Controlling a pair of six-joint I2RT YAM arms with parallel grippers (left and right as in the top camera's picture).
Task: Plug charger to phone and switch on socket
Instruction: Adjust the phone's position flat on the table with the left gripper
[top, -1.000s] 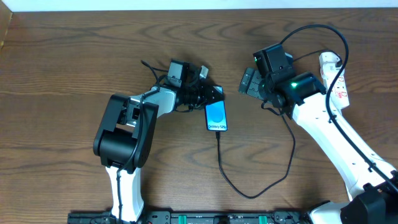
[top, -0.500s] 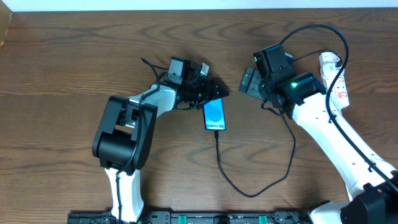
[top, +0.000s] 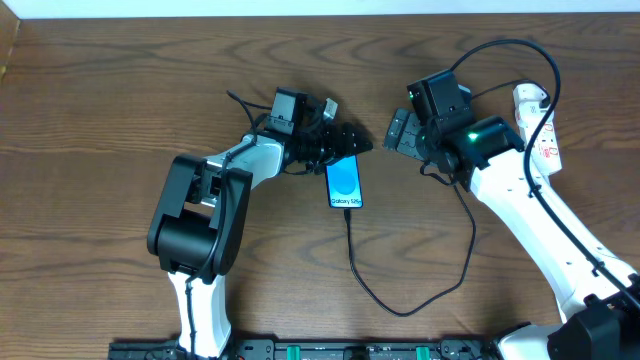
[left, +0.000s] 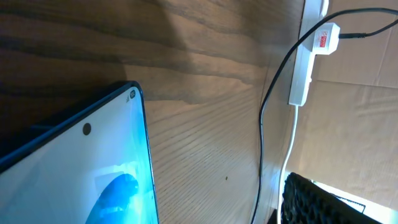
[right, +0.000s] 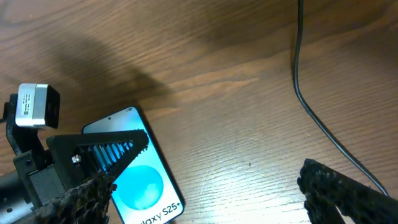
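The phone (top: 345, 184) lies flat on the table, its blue screen up. The charger's black cable (top: 400, 312) runs from the phone's near edge in a loop to its white plug head (top: 531, 97) on the socket (top: 546, 135), a white power strip at the far right. My left gripper (top: 347, 141) stands open at the phone's far end, not gripping it. In the left wrist view the phone (left: 81, 174) fills the lower left, and the socket (left: 306, 62) and cable (left: 268, 124) show beyond. My right gripper (top: 398, 130) hangs open and empty to the right of the phone (right: 142, 186).
The white cord (left: 287, 155) of the power strip runs beside the black cable. The right arm (top: 530, 200) crosses over the cable loop. The left arm's base (top: 244, 349) stands left of the phone. The table's right edge lies just past the strip.
My left gripper has opened and let go of the phone's far end. The phone has shifted slightly left. The right arm has not moved.
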